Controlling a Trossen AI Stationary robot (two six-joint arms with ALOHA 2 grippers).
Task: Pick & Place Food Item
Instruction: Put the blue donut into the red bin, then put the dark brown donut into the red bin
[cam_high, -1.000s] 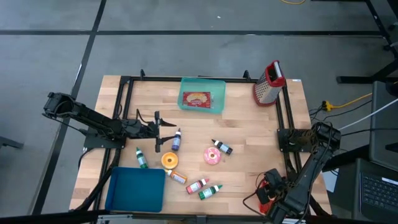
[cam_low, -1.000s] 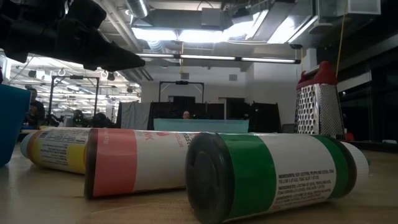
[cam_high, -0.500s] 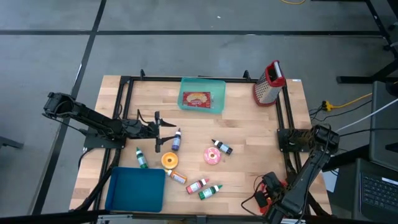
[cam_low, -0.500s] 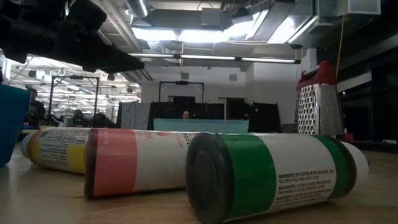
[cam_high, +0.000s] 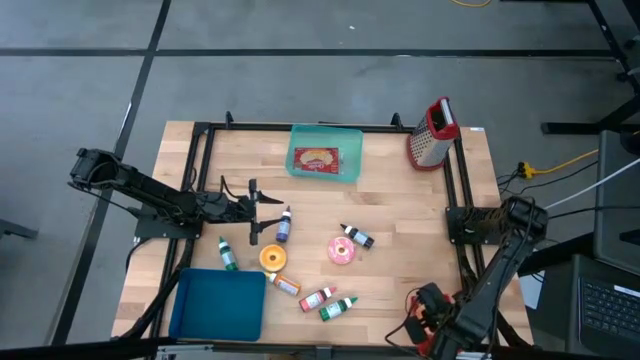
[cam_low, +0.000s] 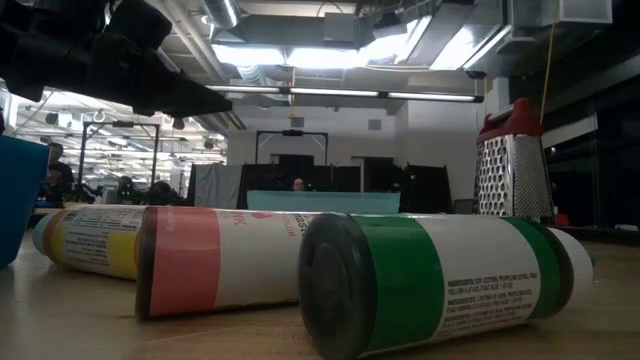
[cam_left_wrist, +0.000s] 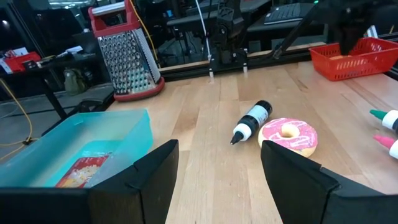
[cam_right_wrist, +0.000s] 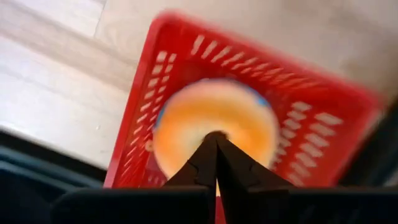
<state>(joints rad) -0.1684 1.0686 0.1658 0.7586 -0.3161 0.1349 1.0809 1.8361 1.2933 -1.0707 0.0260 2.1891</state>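
Your right pincer (cam_right_wrist: 216, 144) hangs pointing down over the red basket (cam_right_wrist: 323, 134) at the near right corner of the worktop (cam_high: 400, 210), its fingers pressed together on nothing, with an orange round food item (cam_right_wrist: 214, 124) lying in the basket just below the tips. Your left pincer (cam_left_wrist: 217, 168) waits spread at the left side, facing the pink donut (cam_left_wrist: 288, 135). This looks like the drop-off step, so next you probably lift the right arm clear of the basket.
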